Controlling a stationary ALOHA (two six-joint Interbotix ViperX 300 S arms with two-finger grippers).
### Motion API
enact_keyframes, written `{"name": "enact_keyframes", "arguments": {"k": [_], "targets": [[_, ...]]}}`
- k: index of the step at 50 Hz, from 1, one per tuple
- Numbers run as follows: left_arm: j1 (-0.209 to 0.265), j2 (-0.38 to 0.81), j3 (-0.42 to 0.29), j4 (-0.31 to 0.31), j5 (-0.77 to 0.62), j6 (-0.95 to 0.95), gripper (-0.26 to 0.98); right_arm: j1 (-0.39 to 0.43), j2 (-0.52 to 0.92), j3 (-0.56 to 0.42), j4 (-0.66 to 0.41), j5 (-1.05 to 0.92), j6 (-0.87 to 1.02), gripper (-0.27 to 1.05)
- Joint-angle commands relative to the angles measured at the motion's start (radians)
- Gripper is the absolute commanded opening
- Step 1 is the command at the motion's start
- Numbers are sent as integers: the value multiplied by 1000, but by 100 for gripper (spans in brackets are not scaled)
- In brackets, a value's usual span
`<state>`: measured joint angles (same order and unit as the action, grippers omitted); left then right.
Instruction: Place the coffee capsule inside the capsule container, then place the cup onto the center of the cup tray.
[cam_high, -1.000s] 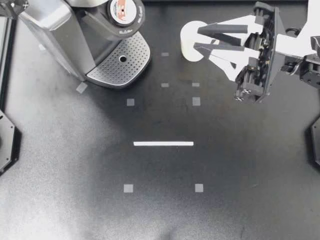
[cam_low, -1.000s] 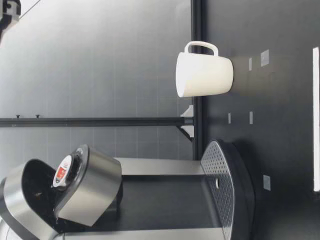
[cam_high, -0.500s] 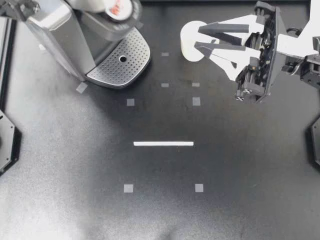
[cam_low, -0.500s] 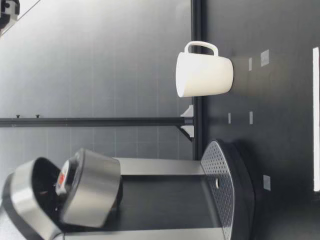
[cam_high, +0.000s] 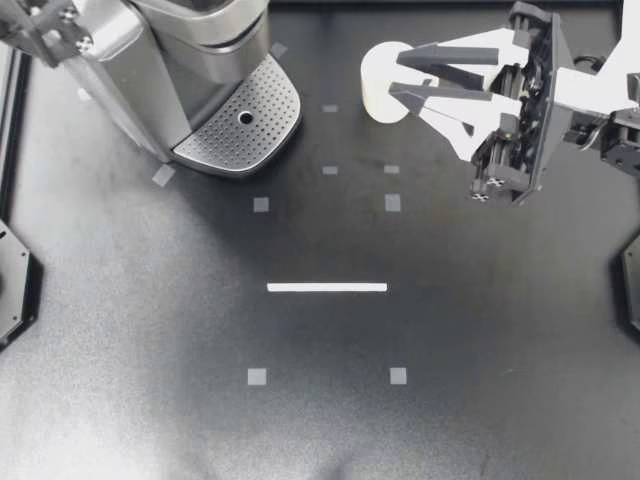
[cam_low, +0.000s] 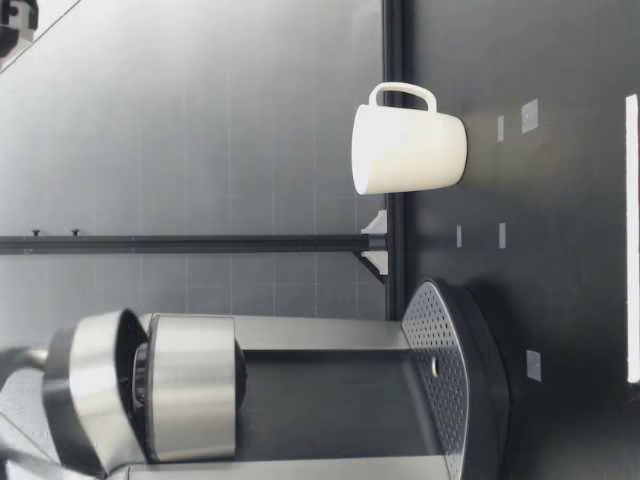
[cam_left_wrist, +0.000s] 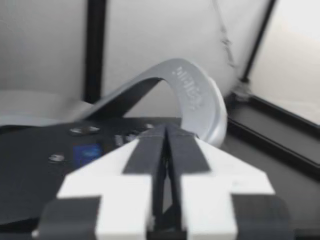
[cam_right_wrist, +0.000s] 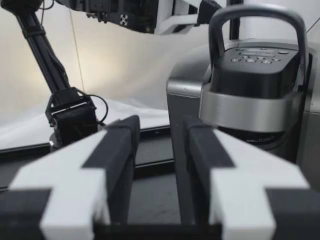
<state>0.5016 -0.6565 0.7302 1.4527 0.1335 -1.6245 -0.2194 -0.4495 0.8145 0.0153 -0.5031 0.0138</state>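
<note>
From above, our right gripper (cam_high: 398, 76) reaches in over the far right of the table (cam_high: 320, 430) with its fingers spread apart, and their tips overlap the white cup (cam_high: 378, 90) in this view; whether they touch it we cannot tell from here; the cup is well apart from the perforated cup tray (cam_high: 265, 110) at the foot of the coffee machine (cam_high: 130, 70), whose lid is down; our left arm (cam_high: 45, 28) crosses the machine's far corner. From table height, the cup (cam_low: 410, 150) stands upright on the table, its handle (cam_low: 403, 92) turned to one side, beside the machine and apart from the cup tray (cam_low: 440, 380); the machine's head (cam_low: 190, 385) sits closed and level. Along the left wrist, our left gripper (cam_left_wrist: 163, 137) has its fingers pressed together with nothing between them, above the machine's dark top, the silver lid handle (cam_left_wrist: 192, 90) arching just ahead. Along the right wrist, the jaws stand apart and empty, framing the closed machine (cam_right_wrist: 260, 90) ahead, with the left arm above it; the coffee capsule shows in none of these views.
</note>
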Motion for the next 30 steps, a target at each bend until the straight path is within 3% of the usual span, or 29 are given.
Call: {"name": "enact_keyframes", "arguments": {"k": [1,8,12,30], "targets": [[2,17,-28,-2,-26,-8,9,5,-6,-9,-2,-11,-3,41],[-18,43,-28,-6,-61,-23,9,5,-6,-2,-2,-18,-3,41],[-52,51,-29,-6,-58,-25,9,3,-5,3,-2,-28,-3,41],[-150,112,-25,-23,21,-26,9,3,-6,15,-2,-41,-5,41]]}}
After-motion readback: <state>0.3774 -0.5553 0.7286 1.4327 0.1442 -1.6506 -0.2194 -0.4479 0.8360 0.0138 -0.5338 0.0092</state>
